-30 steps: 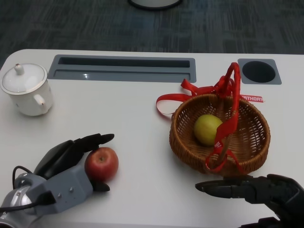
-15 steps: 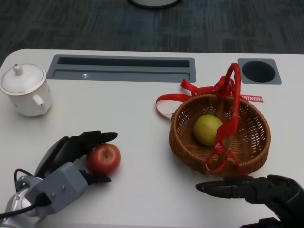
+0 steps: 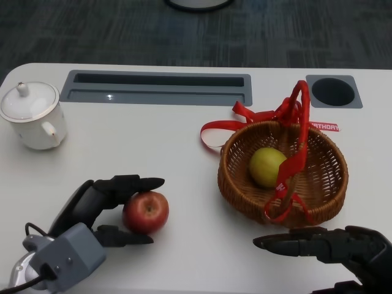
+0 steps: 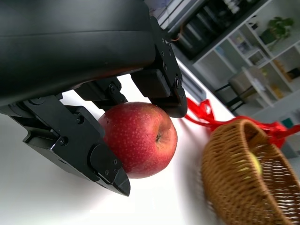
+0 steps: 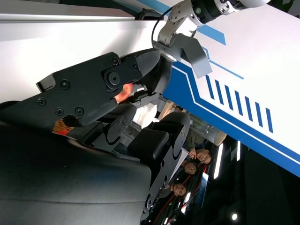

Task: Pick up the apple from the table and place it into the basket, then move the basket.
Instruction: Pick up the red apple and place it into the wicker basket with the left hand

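A red apple sits in my left hand at the table's front left, fingers over its top and the thumb under it. The left wrist view shows the apple clasped between the black fingers, just above the white table. To its right stands the brown wicker basket, also in the left wrist view as the basket. It holds a yellow-green fruit, and a red ribbon wraps its handle. My right hand lies in front of the basket, fingers stretched left, holding nothing.
A white lidded pot stands at the far left. A grey recessed slot and a round hole run along the back of the table. Bare tabletop separates apple and basket. People show far off in the right wrist view.
My left hand has carried the apple to the right, closer to the basket. The right hand and the basket have stayed put.
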